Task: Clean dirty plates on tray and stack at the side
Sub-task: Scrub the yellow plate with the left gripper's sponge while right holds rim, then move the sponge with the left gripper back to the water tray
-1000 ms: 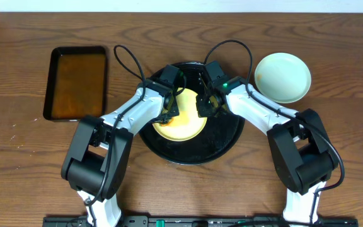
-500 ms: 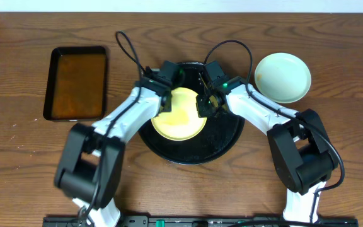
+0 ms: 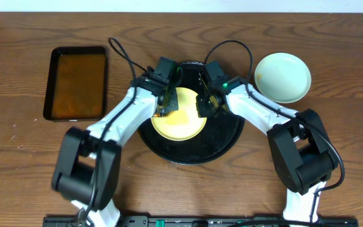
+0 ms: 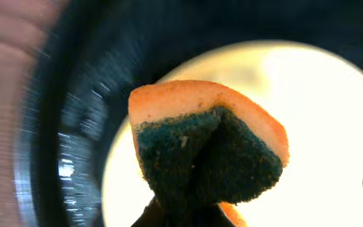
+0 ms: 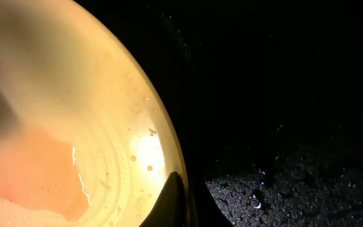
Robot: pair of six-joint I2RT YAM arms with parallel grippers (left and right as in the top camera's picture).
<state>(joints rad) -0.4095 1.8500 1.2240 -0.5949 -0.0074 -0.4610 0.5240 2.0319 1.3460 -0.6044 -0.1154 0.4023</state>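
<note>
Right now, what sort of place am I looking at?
Probably a robot dishwashing test bench, not a real kitchen: wooden table, sponge at a yellow plate over a black tray, pan of brown liquid.

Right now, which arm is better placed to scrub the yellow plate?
Left. The left gripper holds the sponge above the yellow plate, while the right gripper grips its rim over the black tray.

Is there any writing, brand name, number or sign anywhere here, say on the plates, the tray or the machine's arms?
No text can be read in any view.
Yellow plate: plain, no print.
Pale plate: plain.
Black tray: no label.
Sponge: no brand mark.
Pan of brown liquid: no marking.
Right arm: only a small green light; any print is too small to read.
</note>
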